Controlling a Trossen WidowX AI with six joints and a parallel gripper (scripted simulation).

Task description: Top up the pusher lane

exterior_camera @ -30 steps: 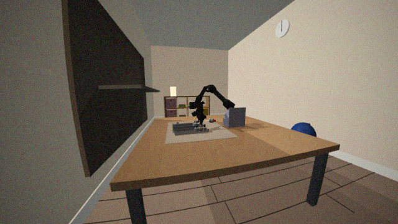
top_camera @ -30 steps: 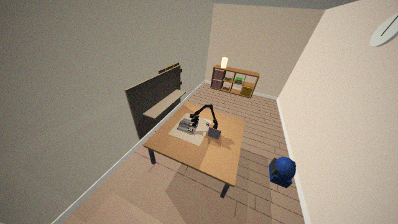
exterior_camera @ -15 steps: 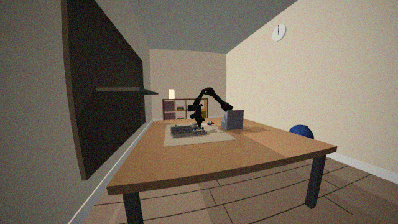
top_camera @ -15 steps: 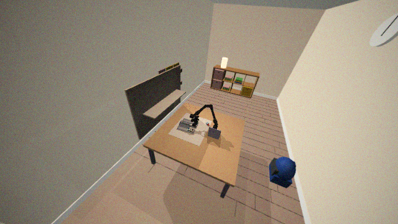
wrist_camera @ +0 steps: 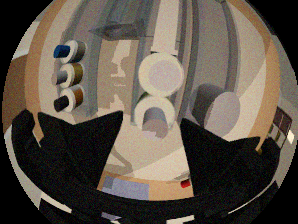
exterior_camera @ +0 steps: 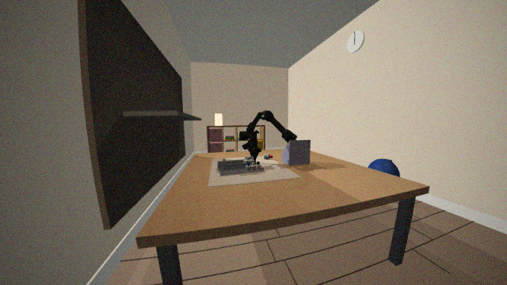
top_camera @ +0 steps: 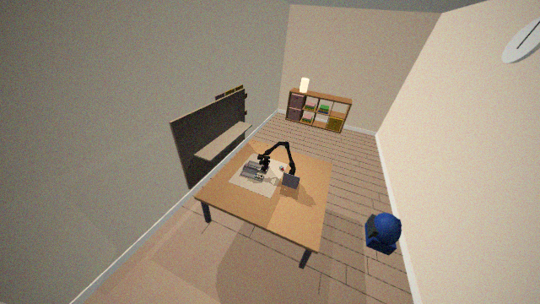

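Black arm (exterior_camera: 273,120) arched over tray (exterior_camera: 234,165) — tool (wrist_camera: 154,137) open, pointing down.

from the top and exterior views you get the rack (exterior_camera: 238,166) only as a small grey blur, its lanes and jars too small to tell apart. in the wrist view the dark fingers stand on either side of the near jar (wrist_camera: 154,113) and do not cover it. the red thing (wrist_camera: 185,183) is half hidden.
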